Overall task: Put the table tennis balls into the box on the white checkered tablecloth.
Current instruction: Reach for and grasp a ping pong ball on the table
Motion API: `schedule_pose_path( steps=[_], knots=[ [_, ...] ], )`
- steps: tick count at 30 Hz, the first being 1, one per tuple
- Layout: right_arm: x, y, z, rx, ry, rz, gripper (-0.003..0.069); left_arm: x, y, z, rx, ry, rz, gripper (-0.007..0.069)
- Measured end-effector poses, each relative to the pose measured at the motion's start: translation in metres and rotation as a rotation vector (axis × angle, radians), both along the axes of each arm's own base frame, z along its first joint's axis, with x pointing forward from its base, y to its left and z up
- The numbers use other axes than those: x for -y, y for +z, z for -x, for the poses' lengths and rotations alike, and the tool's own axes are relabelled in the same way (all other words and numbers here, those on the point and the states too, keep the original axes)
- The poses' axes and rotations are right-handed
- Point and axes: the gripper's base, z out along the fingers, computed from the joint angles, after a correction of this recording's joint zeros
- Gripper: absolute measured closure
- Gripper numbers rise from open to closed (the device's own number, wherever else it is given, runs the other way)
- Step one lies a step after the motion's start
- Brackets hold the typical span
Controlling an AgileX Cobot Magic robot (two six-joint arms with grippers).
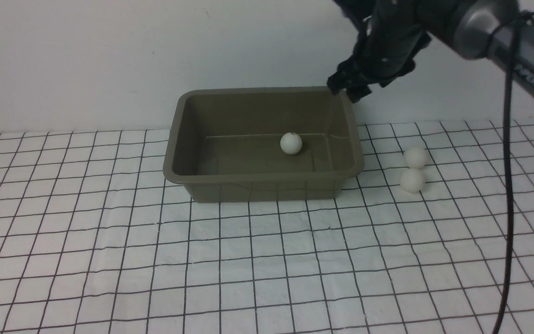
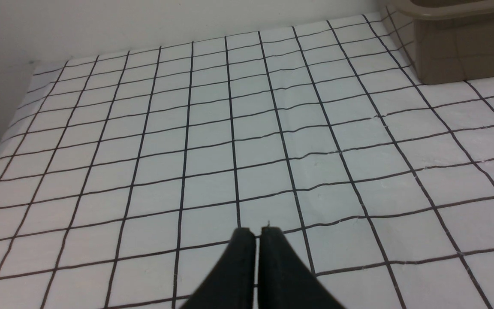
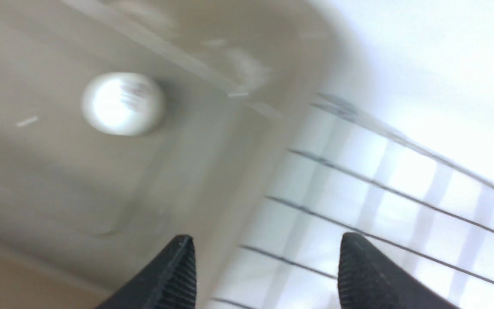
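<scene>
White balls [image 1: 291, 143], olive-grey box [image 1: 262, 184], black-gridded white tablecloth [image 1: 267, 269].

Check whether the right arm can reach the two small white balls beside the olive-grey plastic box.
Probably yes: the open right gripper hovers over the far right corner of the box; nothing stands between it and both balls.

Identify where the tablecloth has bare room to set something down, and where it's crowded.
Free: the wide tablecloth stretch in front of the box, and left of it. Crowded: right of the box, where two balls sit close together.
</scene>
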Motion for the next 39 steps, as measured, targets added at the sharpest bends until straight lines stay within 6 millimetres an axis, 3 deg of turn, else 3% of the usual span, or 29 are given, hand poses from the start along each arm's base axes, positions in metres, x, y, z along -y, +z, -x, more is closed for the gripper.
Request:
schedule_pose_path(
  steps=[1,6,11,18,25,39],
  knots=[
    [0.020,0.000,-0.007,-0.007,-0.053,-0.005,0.0248,0.000,0.000,0.000,0.000,0.000,0.000,0.0629],
    [0.062,-0.011,-0.017,-0.066,-0.152,-0.059,0.0248,0.000,0.000,0.000,0.000,0.000,0.000,0.0629],
    [0.086,-0.022,-0.024,-0.110,-0.208,-0.113,0.0248,0.000,0.000,0.000,0.000,0.000,0.000,0.0629],
    [0.085,-0.071,-0.037,-0.214,-0.224,-0.127,0.0248,0.000,0.000,0.000,0.000,0.000,0.000,0.0629],
    [0.084,-0.101,-0.042,-0.264,-0.228,-0.112,0.0248,0.000,0.000,0.000,0.000,0.000,0.000,0.0629],
    [0.087,-0.126,-0.051,-0.249,-0.226,-0.065,0.0248,0.000,0.000,0.000,0.000,0.000,0.000,0.0629]
  ],
)
